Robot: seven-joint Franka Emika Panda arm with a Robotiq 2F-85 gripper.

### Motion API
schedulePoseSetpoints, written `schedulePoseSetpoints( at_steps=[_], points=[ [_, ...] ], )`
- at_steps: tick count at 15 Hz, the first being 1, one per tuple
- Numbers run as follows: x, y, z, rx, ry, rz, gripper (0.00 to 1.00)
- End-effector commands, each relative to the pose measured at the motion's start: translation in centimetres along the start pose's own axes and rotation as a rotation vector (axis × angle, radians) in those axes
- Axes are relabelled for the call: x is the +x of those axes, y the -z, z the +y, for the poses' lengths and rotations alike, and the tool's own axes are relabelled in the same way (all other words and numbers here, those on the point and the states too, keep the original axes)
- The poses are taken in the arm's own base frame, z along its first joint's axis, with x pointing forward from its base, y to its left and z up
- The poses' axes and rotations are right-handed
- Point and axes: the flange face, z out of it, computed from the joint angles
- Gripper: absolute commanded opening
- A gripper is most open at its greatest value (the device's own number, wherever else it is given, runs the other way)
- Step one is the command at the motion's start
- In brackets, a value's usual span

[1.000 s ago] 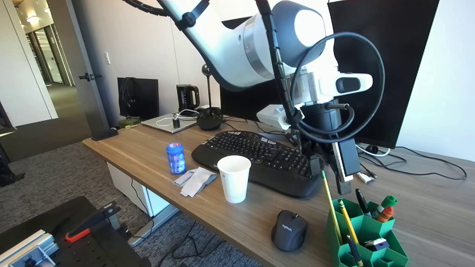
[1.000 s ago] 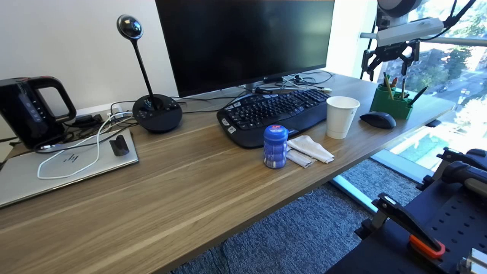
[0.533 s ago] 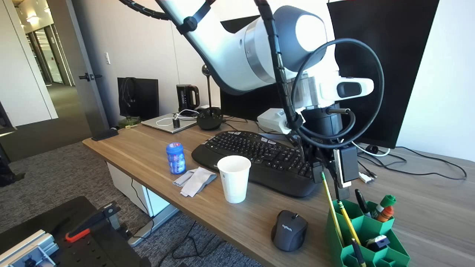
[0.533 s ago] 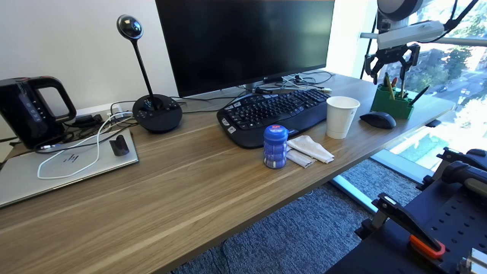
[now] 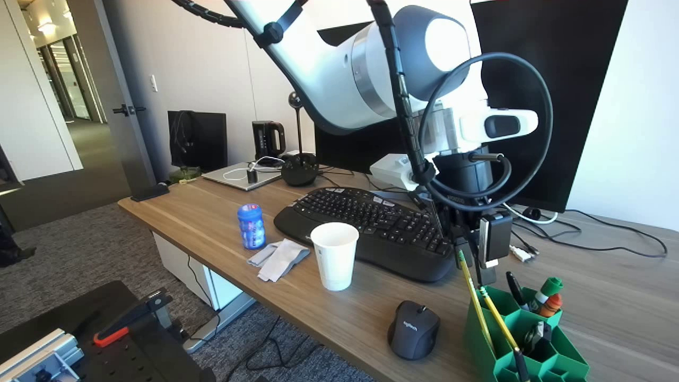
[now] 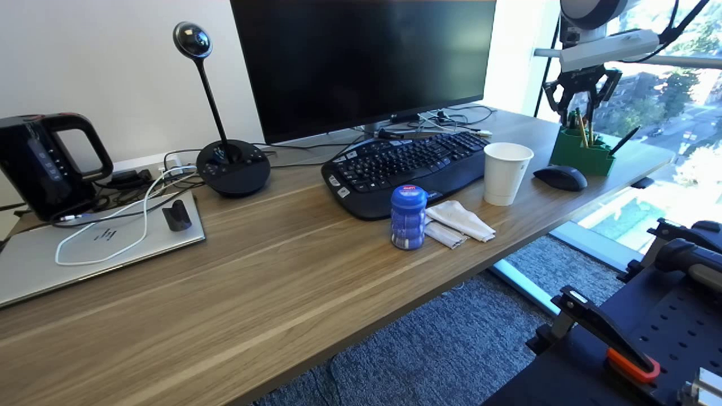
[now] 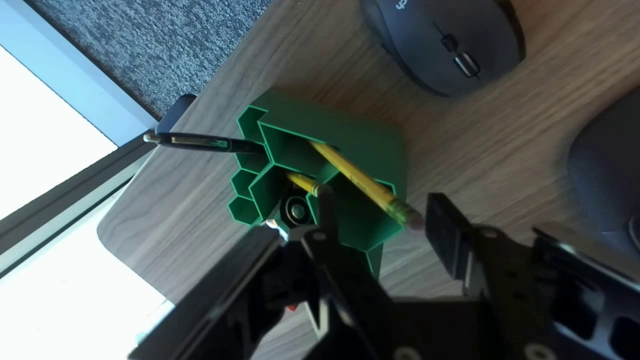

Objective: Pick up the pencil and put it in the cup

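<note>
Two yellow pencils stand in the green pencil holder (image 7: 330,117). The longer-looking pencil (image 7: 365,182) leans out, its eraser end between my fingers and close to the right-hand one in the wrist view. A second pencil (image 7: 300,181) has its eraser end at the left-hand fingertip; whether they touch I cannot tell. My gripper (image 7: 383,222) is partly closed but still open, with a clear gap between its fingers. In both exterior views the gripper (image 5: 475,265) (image 6: 577,120) hangs just above the holder. The white cup (image 5: 335,260) (image 6: 506,175) stands upright on the desk, apart from the gripper.
A black mouse (image 5: 414,330) lies between cup and holder. The keyboard (image 5: 366,223) and monitor (image 6: 366,67) are behind. A blue can (image 5: 251,227) and folded napkins (image 5: 281,259) sit beside the cup. A dark pen (image 7: 200,142), markers and a small object share the holder.
My gripper has come down a little towards the holder, and its fingers have drawn closer together. The pencils and a small object in the holder have shifted and tilted.
</note>
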Motion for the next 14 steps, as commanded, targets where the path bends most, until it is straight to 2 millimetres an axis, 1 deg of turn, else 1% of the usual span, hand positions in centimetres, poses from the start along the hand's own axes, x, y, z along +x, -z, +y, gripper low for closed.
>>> schedulePoseSetpoints(
  at_steps=[1, 2, 4, 9, 14],
  points=[
    [0.4, 0.2, 0.1, 0.000, -0.016, 0.003, 0.81],
    [0.4, 0.3, 0.1, 0.000, -0.017, 0.003, 0.89],
    [0.4, 0.3, 0.2, 0.001, -0.018, 0.003, 1.00],
    [0.1, 1.1, 0.8, 0.016, -0.011, -0.004, 1.00],
    [-0.4, 2.5, 2.2, 0.032, -0.027, -0.021, 1.00]
  ],
)
